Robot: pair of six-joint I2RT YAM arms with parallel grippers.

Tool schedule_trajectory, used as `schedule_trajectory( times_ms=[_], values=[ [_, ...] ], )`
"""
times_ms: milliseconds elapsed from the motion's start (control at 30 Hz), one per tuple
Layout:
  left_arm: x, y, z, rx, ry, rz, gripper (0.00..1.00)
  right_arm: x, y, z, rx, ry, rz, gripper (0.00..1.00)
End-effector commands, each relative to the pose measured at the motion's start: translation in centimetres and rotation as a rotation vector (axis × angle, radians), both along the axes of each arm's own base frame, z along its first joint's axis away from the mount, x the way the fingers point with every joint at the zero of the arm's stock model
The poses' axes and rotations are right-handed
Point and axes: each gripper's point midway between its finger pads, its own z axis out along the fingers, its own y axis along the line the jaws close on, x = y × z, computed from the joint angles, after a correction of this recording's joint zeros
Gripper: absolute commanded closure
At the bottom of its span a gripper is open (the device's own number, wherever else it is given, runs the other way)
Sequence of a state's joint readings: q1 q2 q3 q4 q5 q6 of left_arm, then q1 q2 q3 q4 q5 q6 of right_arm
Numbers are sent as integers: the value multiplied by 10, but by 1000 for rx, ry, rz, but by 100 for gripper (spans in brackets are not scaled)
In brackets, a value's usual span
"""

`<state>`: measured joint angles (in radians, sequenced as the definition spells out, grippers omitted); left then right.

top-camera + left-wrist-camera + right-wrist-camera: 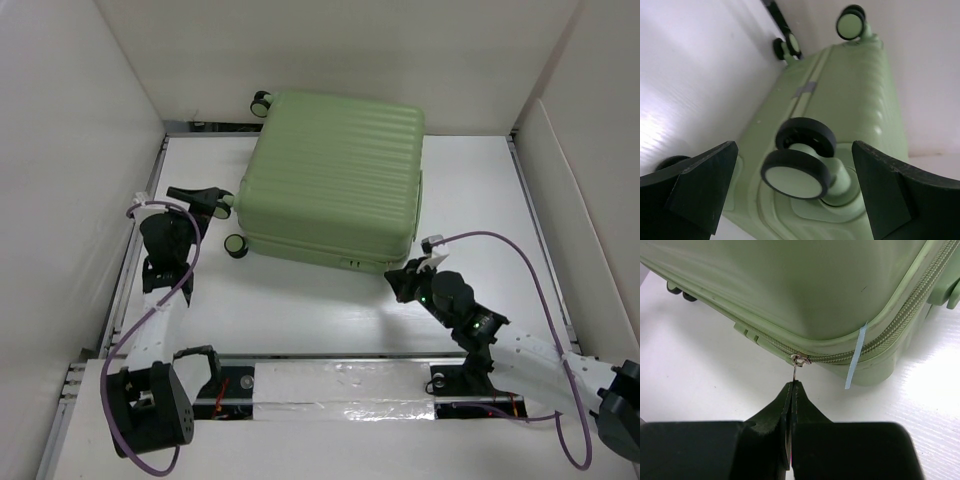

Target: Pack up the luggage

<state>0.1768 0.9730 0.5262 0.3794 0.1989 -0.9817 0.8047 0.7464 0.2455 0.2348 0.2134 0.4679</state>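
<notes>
Down at the near right corner of the luggage, the right hand is clenched on the thin metal zipper pull, its two dark fingers pressed flat together with the tab pinched at their tips. The pull leads up to the slider, which sits on the zip track just where it rounds the corner. Near it, a pale blue strip hangs out of the seam. Over on the other side, the left hand is released, fingers spread wide and grasping nothing, facing one of the black caster wheels on the case's left end. The case itself lies flat and closed on the white worktop, ribbed green shell upward, set toward the back wall.
</notes>
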Motion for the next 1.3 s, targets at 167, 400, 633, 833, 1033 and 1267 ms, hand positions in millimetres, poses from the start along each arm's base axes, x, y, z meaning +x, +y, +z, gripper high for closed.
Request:
schedule_trajectory(
  times_ms=[167,400,633,833,1033,1267],
  values=[
    [8,-39,35,-48,-160,-142,7,-7,22,22,87,-47,102,100],
    [7,-37,37,-87,-181,-110,40,-7,19,26,92,-55,90,100],
    [0,-31,45,-65,-228,-77,100,-2,15,27,86,-54,69,100],
    [-20,-95,44,-43,-266,-223,100,-4,11,39,91,-92,78,100],
    [-54,-197,29,-60,-243,-446,100,-17,61,36,93,-63,205,100],
    [-104,-275,58,-121,-289,-683,100,-26,102,33,87,-57,246,100]
  ],
)
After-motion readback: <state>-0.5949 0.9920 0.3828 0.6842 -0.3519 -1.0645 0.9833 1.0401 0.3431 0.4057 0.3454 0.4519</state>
